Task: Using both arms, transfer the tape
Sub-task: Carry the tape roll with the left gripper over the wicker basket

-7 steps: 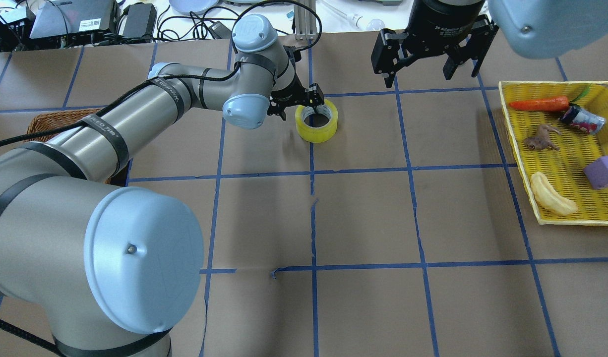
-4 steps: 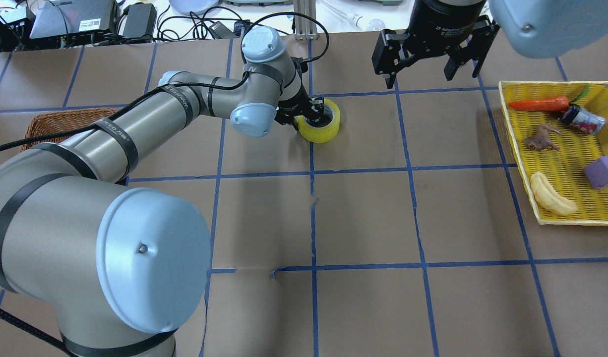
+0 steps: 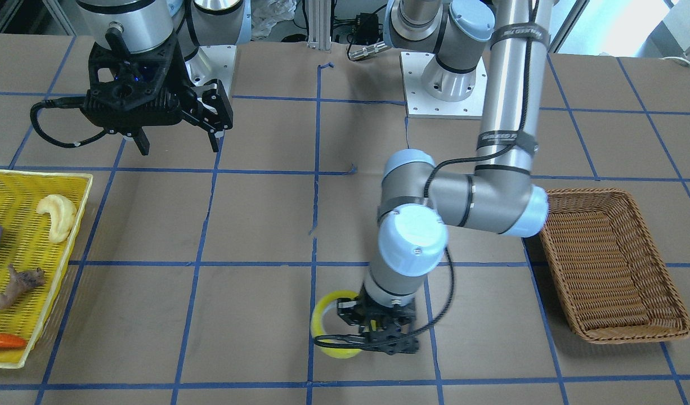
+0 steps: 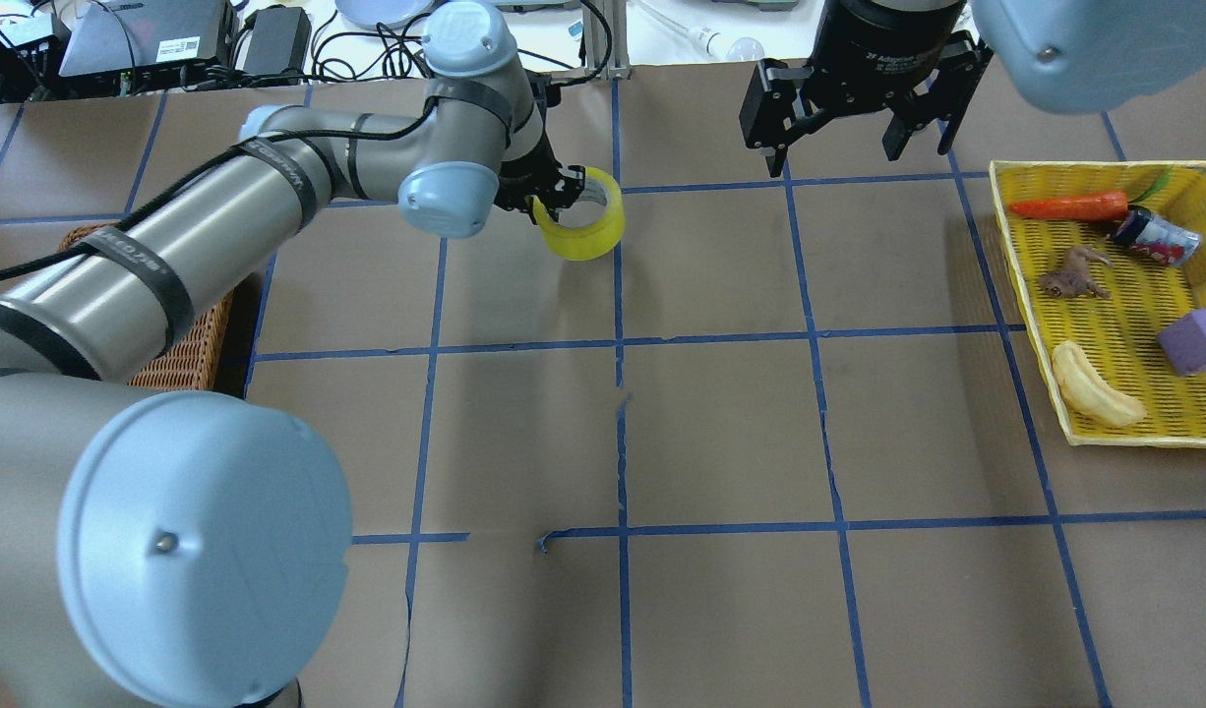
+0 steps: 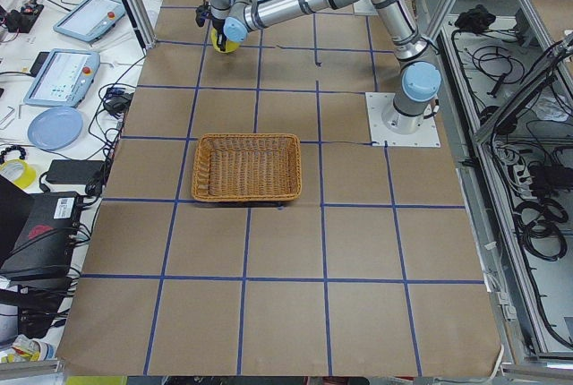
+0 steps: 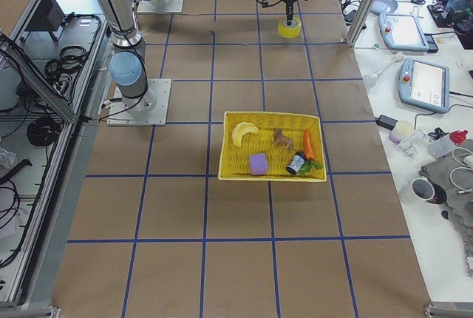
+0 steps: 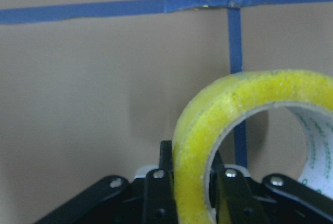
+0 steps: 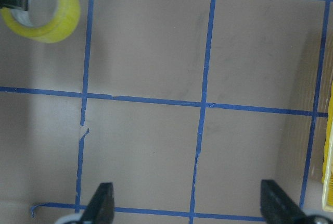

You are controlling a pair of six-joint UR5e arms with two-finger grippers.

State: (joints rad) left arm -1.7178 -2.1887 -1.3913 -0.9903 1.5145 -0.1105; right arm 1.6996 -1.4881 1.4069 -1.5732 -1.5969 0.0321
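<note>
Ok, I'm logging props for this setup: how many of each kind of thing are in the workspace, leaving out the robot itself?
Tape roll: 1
Baskets: 2 (yellow basket, wicker basket)
Toy foods: 2 (carrot, banana)
Animal figurine: 1
Purple block: 1
Small can: 1
Total: 8

A translucent yellow-green tape roll (image 8: pixel 61 14) is seen top left over the brown blue-gridded table (image 8: pixel 145 41); the black right gripper (image 8: pixel 190 206) is spread wide.
</note>
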